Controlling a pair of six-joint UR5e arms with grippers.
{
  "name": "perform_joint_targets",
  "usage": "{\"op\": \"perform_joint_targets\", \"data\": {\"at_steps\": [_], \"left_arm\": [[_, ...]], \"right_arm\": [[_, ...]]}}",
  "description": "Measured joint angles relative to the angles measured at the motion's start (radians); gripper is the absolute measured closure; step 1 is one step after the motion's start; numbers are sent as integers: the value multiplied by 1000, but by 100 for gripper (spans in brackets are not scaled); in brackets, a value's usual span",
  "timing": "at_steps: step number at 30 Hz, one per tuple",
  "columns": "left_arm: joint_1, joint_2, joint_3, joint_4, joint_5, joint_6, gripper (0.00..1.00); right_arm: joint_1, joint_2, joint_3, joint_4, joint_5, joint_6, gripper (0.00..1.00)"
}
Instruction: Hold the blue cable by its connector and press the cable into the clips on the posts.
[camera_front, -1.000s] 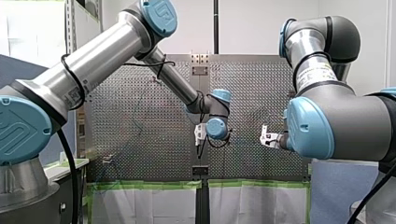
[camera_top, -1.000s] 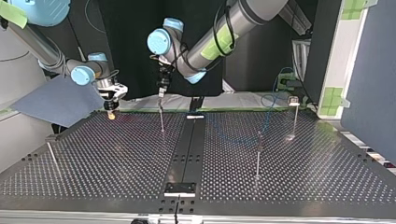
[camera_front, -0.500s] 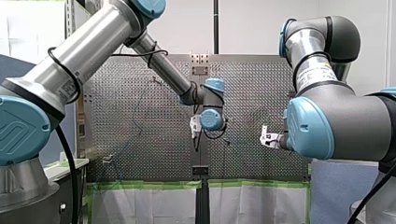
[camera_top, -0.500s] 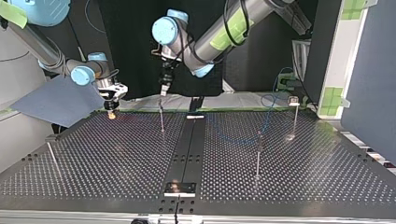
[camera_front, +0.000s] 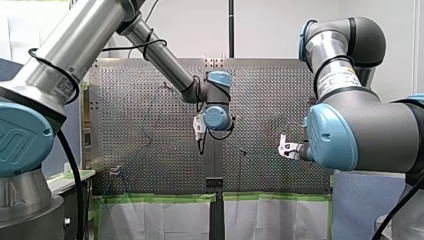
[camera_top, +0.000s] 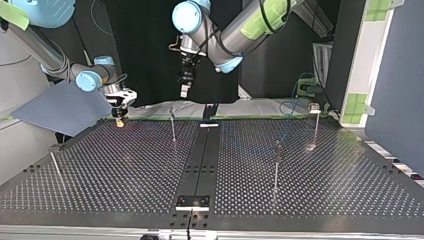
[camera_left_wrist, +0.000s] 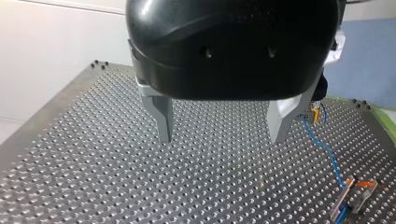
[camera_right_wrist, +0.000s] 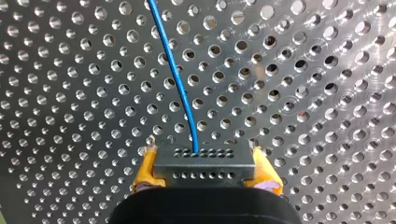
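In the right wrist view my right gripper (camera_right_wrist: 204, 173) has its yellow pads shut on a grey connector (camera_right_wrist: 203, 161). The blue cable (camera_right_wrist: 176, 77) leaves the connector and runs ahead over the perforated plate. At the top view's left this gripper (camera_top: 119, 121) hangs low over the table's far edge. My left gripper (camera_left_wrist: 223, 135) stands open and empty, its metal fingers (camera_left_wrist: 162, 116) well above the plate. It (camera_top: 184, 90) hangs to the right of a thin post (camera_top: 172, 125) in the top view. Beside it in the left wrist view the cable (camera_left_wrist: 327, 149) runs to a clip (camera_left_wrist: 351, 201).
More posts stand on the table: one (camera_top: 276, 167) at the top view's middle right, one (camera_top: 315, 122) at its far right, one (camera_top: 55, 165) at its left. A loose loop of cable (camera_top: 289, 107) hangs off the far edge. A dark strip (camera_top: 200, 160) crosses the table's middle.
My left arm has lifted its gripper up off the middle post and shifted it toward the top view's right. My right gripper has stayed where it was.
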Motion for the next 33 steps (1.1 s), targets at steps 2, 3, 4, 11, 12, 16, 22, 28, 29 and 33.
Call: {"op": "perform_joint_targets", "data": {"at_steps": [2,3,4,11,12,16,22,28,29,33], "left_arm": [[-3,18,-18,0,-4,0,0],[-5,31,-31,-1,-8,0,0],[-7,41,-41,-2,-12,0,0],[-19,108,-108,-6,-36,-13,0],[-21,118,-119,-6,-36,-15,0],[-21,148,-148,7,-34,-23,0],[-13,201,-201,51,-25,-43,0],[-22,255,-255,58,-27,-51,0],[-23,264,-264,57,-30,-51,0],[-23,306,-306,66,-34,-56,0]], "right_arm": [[-1,0,0,6,0,-3,100],[-1,0,0,9,0,-5,100],[-1,0,0,13,1,-7,100],[-4,-1,0,18,3,-10,100],[-4,-1,0,18,3,-10,100],[-6,-1,0,23,5,-12,100],[-7,-1,0,43,18,-22,100],[-7,-4,0,82,42,-53,100],[-7,-6,0,89,43,-59,100],[-5,-24,0,111,48,-78,100]]}}
